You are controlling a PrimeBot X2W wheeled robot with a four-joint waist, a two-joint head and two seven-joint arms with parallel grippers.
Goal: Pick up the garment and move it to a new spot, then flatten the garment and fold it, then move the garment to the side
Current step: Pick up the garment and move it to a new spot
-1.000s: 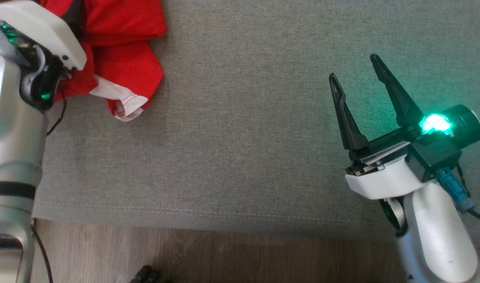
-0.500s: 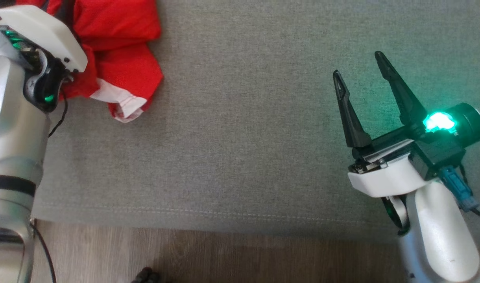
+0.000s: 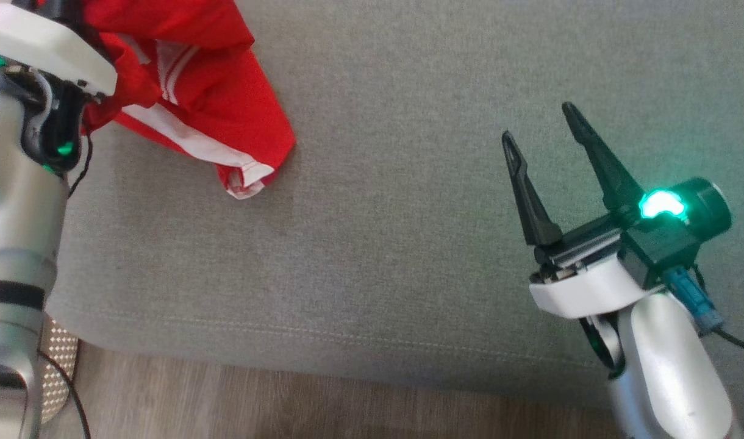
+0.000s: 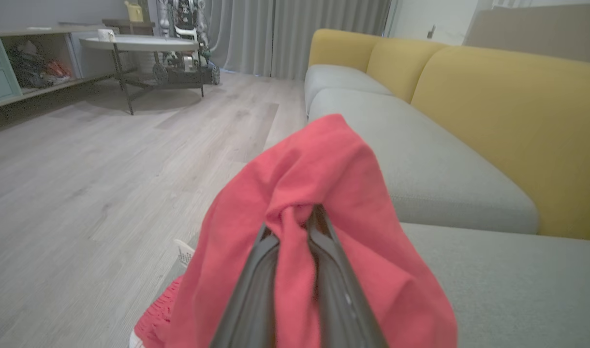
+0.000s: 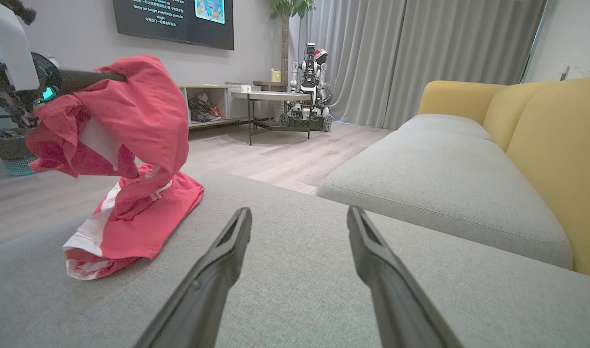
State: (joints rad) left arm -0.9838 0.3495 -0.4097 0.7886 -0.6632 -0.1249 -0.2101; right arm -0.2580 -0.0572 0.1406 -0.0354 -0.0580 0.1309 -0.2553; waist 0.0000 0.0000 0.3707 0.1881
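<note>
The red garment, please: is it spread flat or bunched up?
Bunched up: the left gripper pinches a fold of the red garment, its top lifted, its lower part crumpled on the grey cushion.

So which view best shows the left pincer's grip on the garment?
Left wrist view: left pincer shut on bunched garment. Right wrist view shows garment hanging from it, lower end on sofa. Head view: wrist covers the grip.
</note>
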